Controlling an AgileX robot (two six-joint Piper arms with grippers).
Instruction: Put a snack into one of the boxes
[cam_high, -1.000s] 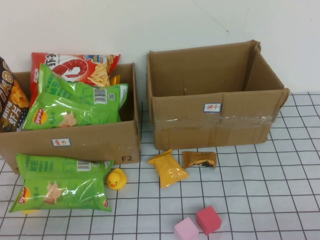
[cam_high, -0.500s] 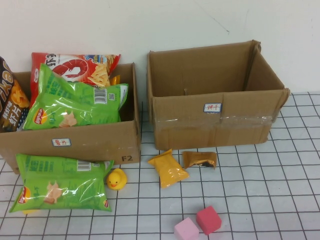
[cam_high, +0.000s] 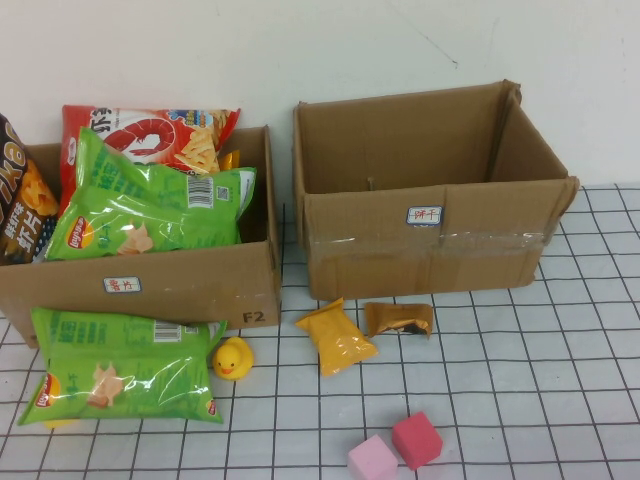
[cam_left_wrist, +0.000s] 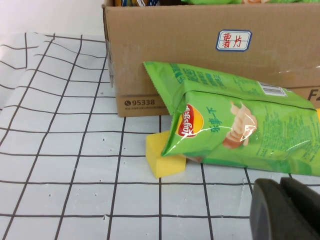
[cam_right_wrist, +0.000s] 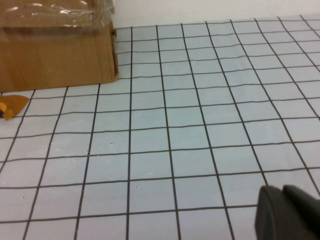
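High view: pink cube (cam_high: 373, 461) and red cube (cam_high: 417, 439) nearest; then green chip bag (cam_high: 121, 379), rubber duck (cam_high: 232, 358), yellow snack packet (cam_high: 336, 337), brown snack packet (cam_high: 399, 318) on the gridded table (cam_high: 520, 380). Beyond, the left box (cam_high: 180, 285) is full of chip bags; the right box (cam_high: 430, 190) stands open. Left gripper (cam_left_wrist: 287, 210) sits low near the green bag, right gripper (cam_right_wrist: 290, 212) over bare grid; both are shut.

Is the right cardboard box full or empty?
Empty, as far as visible: the right box shows only bare inner walls, while the left box holds chip bags.
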